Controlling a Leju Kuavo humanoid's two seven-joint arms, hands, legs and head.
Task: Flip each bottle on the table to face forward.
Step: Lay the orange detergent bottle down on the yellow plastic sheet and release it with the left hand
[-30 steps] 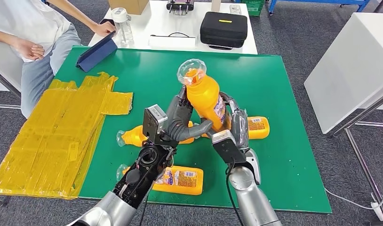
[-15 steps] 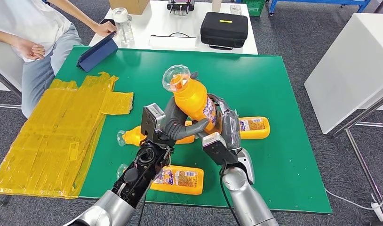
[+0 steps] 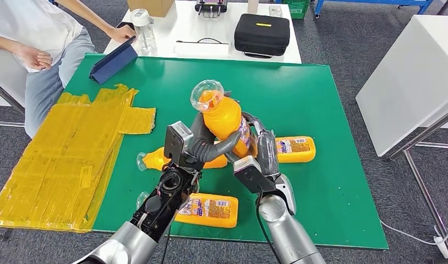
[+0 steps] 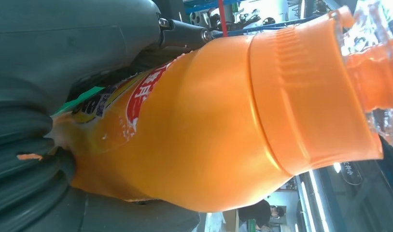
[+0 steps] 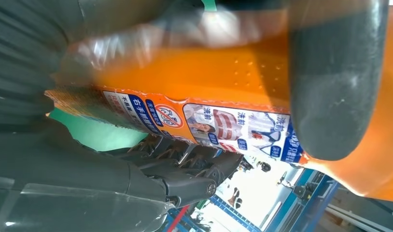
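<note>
An orange bottle (image 3: pixel 224 118) with a clear cap is held up above the green table (image 3: pixel 299 93), neck tilted up and to the left. My left hand (image 3: pixel 208 144) wraps its lower body from the left; my right hand (image 3: pixel 264 147) grips it from the right. The left wrist view shows the orange bottle (image 4: pixel 223 125) against my left hand's fingers (image 4: pixel 25 159). In the right wrist view a dark finger (image 5: pixel 334 82) lies across the bottle's label (image 5: pixel 223 123). Three more orange bottles lie flat: one (image 3: pixel 156 159) left of my hands, one (image 3: pixel 296 148) to the right, one (image 3: pixel 211 210) near the front edge.
Crumpled yellow plastic film (image 3: pixel 67 159) covers the table's left side. A blue tablet case (image 3: pixel 113 61) stands at the far left corner, held by a seated person (image 3: pixel 40 38). A white table (image 3: pixel 211 33) behind carries a black case (image 3: pixel 261 33) and a clear bottle (image 3: pixel 143 27).
Both hands have carried the held bottle to the left and slightly lower, and its neck now tilts further left. The three lying bottles have not moved.
</note>
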